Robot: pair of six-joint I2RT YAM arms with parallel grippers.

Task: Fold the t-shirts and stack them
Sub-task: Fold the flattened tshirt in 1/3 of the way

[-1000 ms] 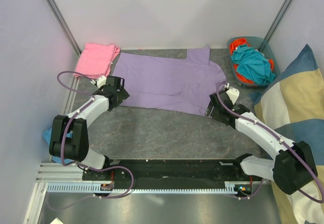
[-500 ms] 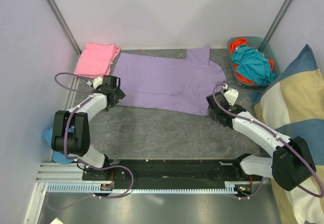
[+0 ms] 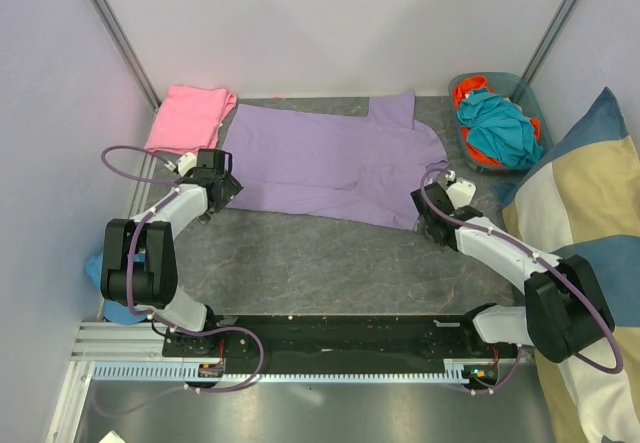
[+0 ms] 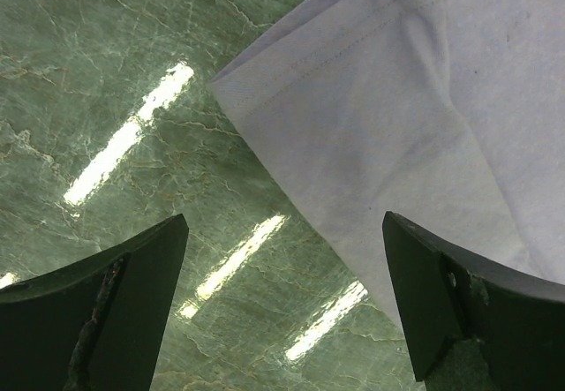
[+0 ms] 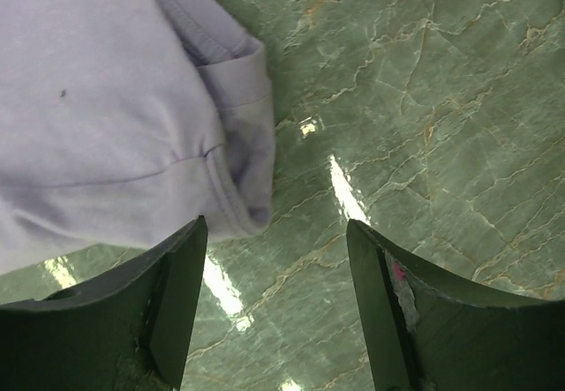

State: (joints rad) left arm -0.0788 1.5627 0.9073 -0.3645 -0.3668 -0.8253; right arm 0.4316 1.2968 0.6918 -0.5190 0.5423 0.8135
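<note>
Lavender t-shirt (image 3: 330,163) partly folded, pink t-shirt (image 3: 188,118) folded, left gripper (image 4: 284,223) and right gripper (image 5: 276,228) open at its corners

One lavender t-shirt (image 3: 330,158), one pink t-shirt (image 3: 188,118), one clothes bin (image 3: 520,79), one striped cushion (image 3: 590,203)

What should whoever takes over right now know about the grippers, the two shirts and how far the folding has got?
Left gripper: open, holding nothing, low over the lavender shirt's near-left corner.
Right gripper: open, holding nothing, over its near-right corner.
Lavender shirt: flat on the table, near side folded in.
Pink shirt: looks folded, at the far-left corner.
Done: pink fold, apparently; lavender's near side folded in.
To do: finish folding the lavender, stack the two.
</note>
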